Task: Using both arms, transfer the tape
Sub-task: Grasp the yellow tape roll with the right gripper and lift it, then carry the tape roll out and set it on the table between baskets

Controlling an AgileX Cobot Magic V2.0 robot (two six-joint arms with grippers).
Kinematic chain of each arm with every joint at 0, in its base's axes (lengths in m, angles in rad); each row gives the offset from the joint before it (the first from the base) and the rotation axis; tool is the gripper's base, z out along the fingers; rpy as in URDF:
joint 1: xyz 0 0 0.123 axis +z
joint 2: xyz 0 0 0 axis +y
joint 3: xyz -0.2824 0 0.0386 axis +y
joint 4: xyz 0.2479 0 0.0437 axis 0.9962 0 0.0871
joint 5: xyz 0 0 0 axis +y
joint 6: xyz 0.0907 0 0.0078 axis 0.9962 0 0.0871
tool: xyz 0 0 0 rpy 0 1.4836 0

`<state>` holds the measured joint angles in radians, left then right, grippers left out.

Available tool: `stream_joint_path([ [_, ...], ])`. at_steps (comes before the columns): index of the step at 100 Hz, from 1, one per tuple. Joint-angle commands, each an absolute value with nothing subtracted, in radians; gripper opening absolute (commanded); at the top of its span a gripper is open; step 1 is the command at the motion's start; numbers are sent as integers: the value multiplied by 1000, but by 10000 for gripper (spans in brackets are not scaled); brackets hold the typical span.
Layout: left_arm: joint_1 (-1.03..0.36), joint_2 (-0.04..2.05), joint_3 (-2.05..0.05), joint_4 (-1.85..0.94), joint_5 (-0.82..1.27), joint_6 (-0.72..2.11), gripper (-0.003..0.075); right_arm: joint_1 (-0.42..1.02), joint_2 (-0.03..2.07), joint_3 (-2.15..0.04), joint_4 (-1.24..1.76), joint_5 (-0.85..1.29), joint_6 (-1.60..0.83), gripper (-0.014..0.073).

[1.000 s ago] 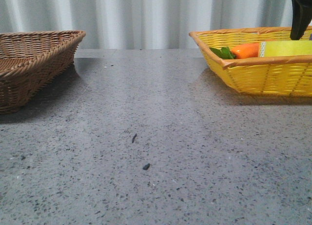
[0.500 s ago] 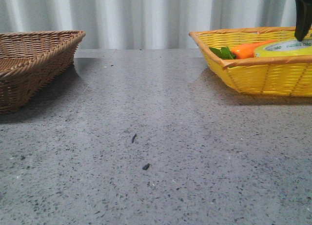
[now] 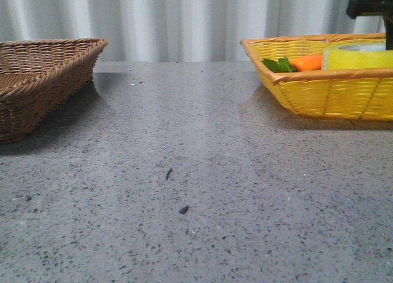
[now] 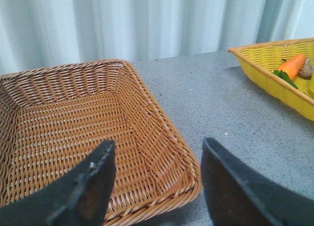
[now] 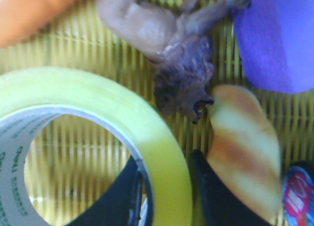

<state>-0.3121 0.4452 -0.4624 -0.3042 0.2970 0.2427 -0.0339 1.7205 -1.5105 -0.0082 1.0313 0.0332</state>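
The yellow tape roll lies in the yellow basket at the right. My right gripper is shut on the tape's wall, one finger inside the white core, one outside. In the front view only a black part of the right arm shows above the basket. My left gripper is open and empty, hovering over the near corner of the brown basket.
An orange carrot with green leaves lies beside the tape. A brown lion figure, a purple object and a striped bread-like toy crowd the yellow basket. The brown basket stands at the left.
The tape tilted and then levelled again, sitting slightly higher in the basket. The right arm shifted right, nearly out of the front view. The yellow basket shifted slightly.
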Motion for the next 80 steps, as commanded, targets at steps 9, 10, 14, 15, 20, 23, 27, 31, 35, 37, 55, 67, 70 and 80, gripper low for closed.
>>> stream_joint_path([
  [9, -320, 458, -493, -314, 216, 241, 367, -10, 1560, -1618, 21, 946, 31, -62],
  [10, -320, 458, -493, -314, 216, 241, 367, -6, 1551, -1628, 21, 940, 31, -61],
  [14, -320, 458, -493, -314, 216, 241, 367, 6, 1528, -1656, 21, 927, 31, -61],
  [15, -320, 458, -493, -314, 216, 241, 367, 10, 1525, -1667, 21, 923, 31, -61],
  [20, -320, 458, -493, -314, 216, 241, 367, 26, 1506, -1709, 26, 906, 31, -61],
  [23, -320, 458, -493, -314, 216, 241, 367, 37, 1498, -1734, 32, 900, 31, -61],
  [27, -320, 458, -493, -314, 216, 241, 367, 59, 1494, -1779, 38, 895, 31, -61],
  [31, -320, 458, -493, -314, 214, 241, 367, 76, 1494, -1814, 44, 895, 31, -62],
  [35, -320, 458, -493, -314, 214, 241, 367, 95, 1497, -1843, 54, 897, 31, -62],
  [37, -320, 458, -493, -314, 214, 241, 367, 107, 1496, -1856, 62, 893, 31, -61],
  [55, -320, 458, -493, -314, 214, 241, 367, 229, 1546, -1886, 112, 857, 27, -62],
  [67, -320, 458, -493, -314, 214, 241, 367, 301, 1624, -1886, 124, 881, 27, -62],
  [70, -320, 458, -493, -314, 214, 241, 367, 316, 1646, -1886, 124, 888, 27, -62],
  [80, -320, 458, -493, -314, 214, 241, 367, 365, 1720, -1886, 124, 910, 27, -62],
])
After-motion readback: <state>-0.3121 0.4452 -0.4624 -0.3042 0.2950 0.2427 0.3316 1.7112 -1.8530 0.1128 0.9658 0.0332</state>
